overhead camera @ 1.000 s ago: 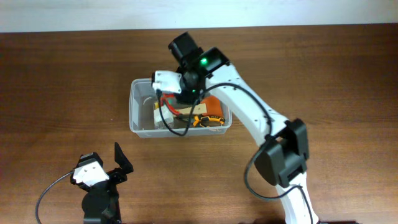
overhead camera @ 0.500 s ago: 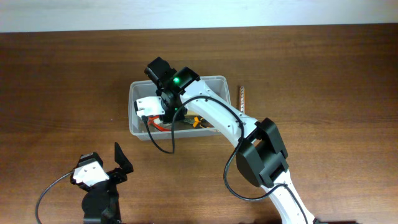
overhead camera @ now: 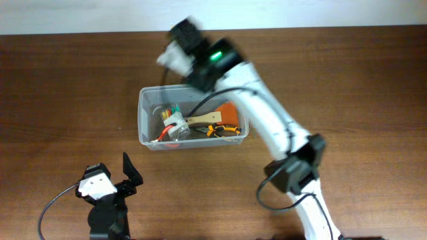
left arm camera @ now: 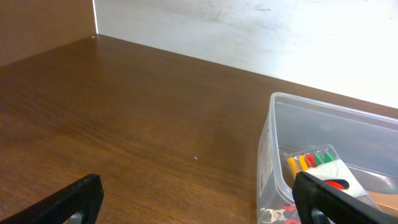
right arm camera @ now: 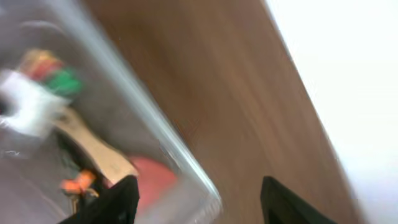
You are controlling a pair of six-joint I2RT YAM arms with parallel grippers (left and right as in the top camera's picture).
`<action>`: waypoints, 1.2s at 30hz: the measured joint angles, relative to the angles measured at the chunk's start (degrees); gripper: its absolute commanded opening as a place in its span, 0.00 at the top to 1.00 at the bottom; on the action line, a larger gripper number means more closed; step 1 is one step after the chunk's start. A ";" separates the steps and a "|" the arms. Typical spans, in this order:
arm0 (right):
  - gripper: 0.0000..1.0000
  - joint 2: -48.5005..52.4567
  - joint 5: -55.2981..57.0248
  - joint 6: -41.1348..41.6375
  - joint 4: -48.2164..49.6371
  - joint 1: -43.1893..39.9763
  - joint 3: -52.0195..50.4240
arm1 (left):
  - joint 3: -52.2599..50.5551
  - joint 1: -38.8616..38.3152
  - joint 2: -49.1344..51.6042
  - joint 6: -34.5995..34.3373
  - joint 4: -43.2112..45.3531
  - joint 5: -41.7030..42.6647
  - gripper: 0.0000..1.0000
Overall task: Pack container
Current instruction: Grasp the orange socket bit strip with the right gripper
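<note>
A: What has changed with the right end effector (overhead camera: 176,51)?

B: A second ago it was down inside the container (overhead camera: 142,117), over the contents. Half a second ago it sat low over the left half. Now it has swung up and out past the far rim, and the overhead view shows it smeared by motion.

A: Is it carrying anything?

B: No. In its wrist view the two fingers stand apart, with only the container's rim, something red inside it and the bare surface (overhead camera: 347,73) between them.

A: What do you make of that?

B: I'd judge a piece has just been dropped off and the arm is pulling clear. Whether more waits to be packed I cannot tell, because the arm hides part of the surface.

A: Where is the container?

B: Mid-surface, a little left of centre and upright. It is well apart from the left end effector (left arm camera: 199,202), which sits at the near edge with its fingers spread and nothing between them.

A: And inside?

B: At the left end is a small clear box (overhead camera: 173,119) with coloured bits, and something red (overhead camera: 171,133) just on its near side. A wooden-handled tool (overhead camera: 208,120) lies across the middle. Pliers (overhead camera: 217,131) with orange-yellow grips lie by the near wall, and an orange item (overhead camera: 231,113) is at the right end. Everything appears to sit below the rim, and no lid is in view.
</note>
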 measured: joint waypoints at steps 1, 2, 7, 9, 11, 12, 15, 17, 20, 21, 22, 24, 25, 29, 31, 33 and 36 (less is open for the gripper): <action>0.36 -0.83 0.11 5.42 -3.10 -3.74 1.70 | 0.00 0.00 0.00 0.00 0.00 0.00 0.01; 0.36 -1.20 -0.09 7.87 -4.13 -5.55 2.16 | 0.00 0.00 0.00 0.00 0.00 0.02 0.01; 0.36 -2.25 -9.16 24.55 -9.33 -21.53 0.98 | 0.00 0.00 0.00 0.00 0.00 0.00 0.01; 0.38 -2.14 -12.59 28.92 -8.70 -26.29 -3.06 | 0.00 0.00 0.00 0.00 0.00 0.00 0.01; 0.40 -1.84 -14.80 32.00 -6.49 -28.89 -8.13 | 0.00 0.00 0.00 0.00 0.00 0.02 0.01; 0.41 -1.79 -15.58 33.24 -4.63 -29.59 -11.15 | 0.00 0.00 0.00 0.00 0.00 0.00 0.01; 0.42 -0.83 -17.44 35.78 -0.13 -30.21 -20.92 | 0.00 0.00 0.00 0.00 0.00 0.00 0.01; 0.42 -0.28 -18.29 36.61 2.12 -29.97 -26.03 | 0.00 0.00 0.00 0.00 0.00 0.00 0.01; 0.42 0.52 -19.17 37.48 4.98 -29.05 -33.55 | 0.00 0.00 0.00 0.00 0.00 0.00 0.01; 0.42 0.68 -19.39 37.83 5.46 -28.59 -35.15 | 0.00 0.00 0.00 0.00 0.00 0.00 0.01; 0.42 0.68 -19.56 37.88 5.81 -28.22 -35.98 | 0.00 0.00 0.00 0.00 0.00 0.00 0.01; 0.42 0.68 -19.80 38.07 5.97 -27.41 -36.59 | 0.00 0.00 0.00 0.00 0.00 0.00 0.01; 0.42 0.68 -19.82 38.05 6.08 -26.95 -36.59 | 0.00 0.00 0.00 0.00 0.00 0.00 0.01; 0.42 0.68 -20.17 37.77 6.27 -24.96 -36.59 | 0.00 0.00 0.00 0.00 0.00 0.02 0.01; 0.44 0.68 -20.24 37.73 6.27 -23.96 -36.59 | 0.00 0.00 0.00 0.00 0.00 0.00 0.01; 0.49 0.68 -20.26 37.64 6.34 -23.26 -36.59 | 0.00 0.00 0.00 0.00 0.00 0.02 0.01; 0.50 0.68 -20.33 37.51 7.43 -22.47 -36.59 | 0.00 0.00 0.00 0.00 0.00 0.00 0.01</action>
